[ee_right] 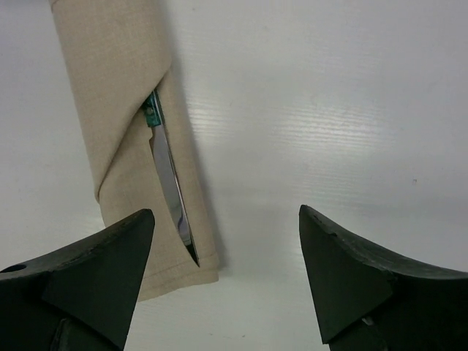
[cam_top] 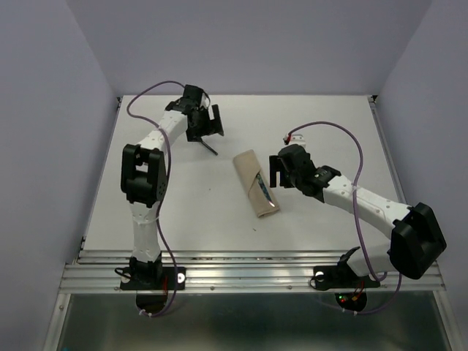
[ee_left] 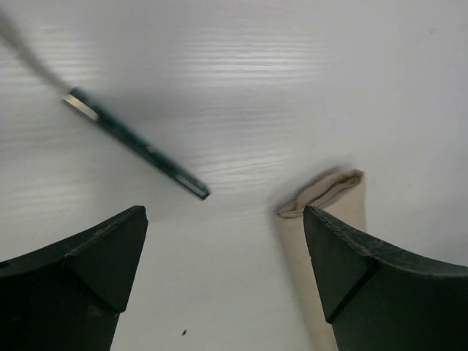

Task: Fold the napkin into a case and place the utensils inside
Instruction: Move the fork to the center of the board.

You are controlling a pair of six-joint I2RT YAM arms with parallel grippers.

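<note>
The napkin (cam_top: 254,183) lies mid-table, folded into a narrow beige case (ee_right: 121,80). A knife (ee_right: 170,191) sits in its diagonal pocket, silver blade out and green handle tucked under the fold. My right gripper (ee_right: 227,213) hovers open just right of the case's near end (cam_top: 277,172), holding nothing. A second utensil (ee_left: 135,142), slim with a dark green handle, lies on the bare table (cam_top: 210,148) left of the case. My left gripper (ee_left: 223,212) is open above the table between that utensil and the napkin's corner (ee_left: 329,191), at the back left in the top view (cam_top: 208,130).
A white table (cam_top: 183,212) with walls on three sides and a metal rail (cam_top: 248,265) along the near edge. Purple cables (cam_top: 358,157) run along both arms.
</note>
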